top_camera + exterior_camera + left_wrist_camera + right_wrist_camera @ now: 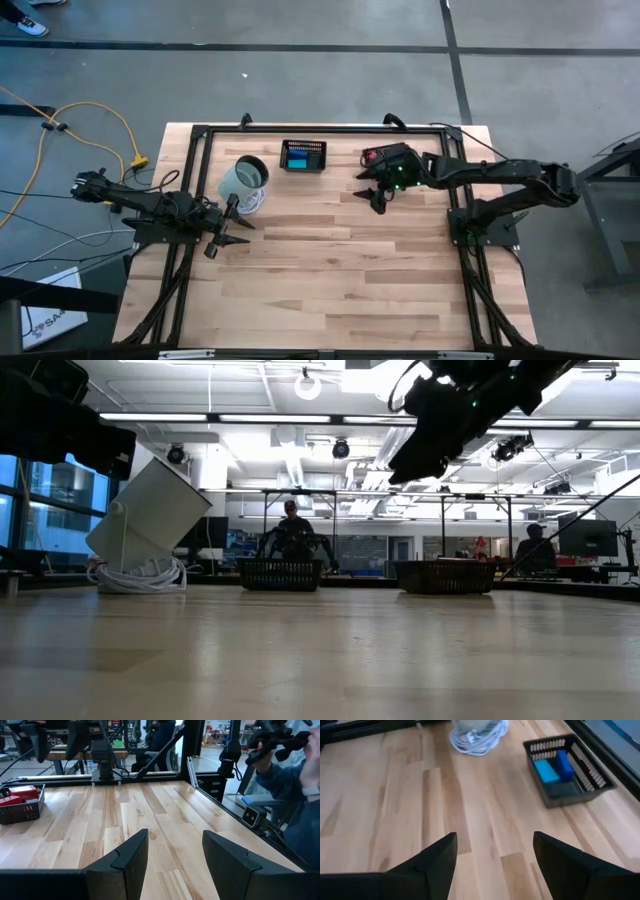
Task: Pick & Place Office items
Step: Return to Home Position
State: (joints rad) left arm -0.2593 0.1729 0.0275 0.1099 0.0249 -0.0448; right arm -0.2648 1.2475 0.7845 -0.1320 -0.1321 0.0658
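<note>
Two grippers: fingers apart, both empty.
Right gripper point(370, 200): blue piece point(564, 763) lies binned in basket point(593, 775), ahead of fingers.
Left gripper point(228, 237): waits well apart.

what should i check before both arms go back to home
1. right gripper open, nothing between its fingers: ok
2. left gripper open, nothing held: ok
3. blue and teal pieces lie inside their basket: ok
4. red pieces lie inside the other basket: ok
5. left gripper clear of the tilted white cylinder and its coiled cable: cannot tell; they are close together in the high view
</note>
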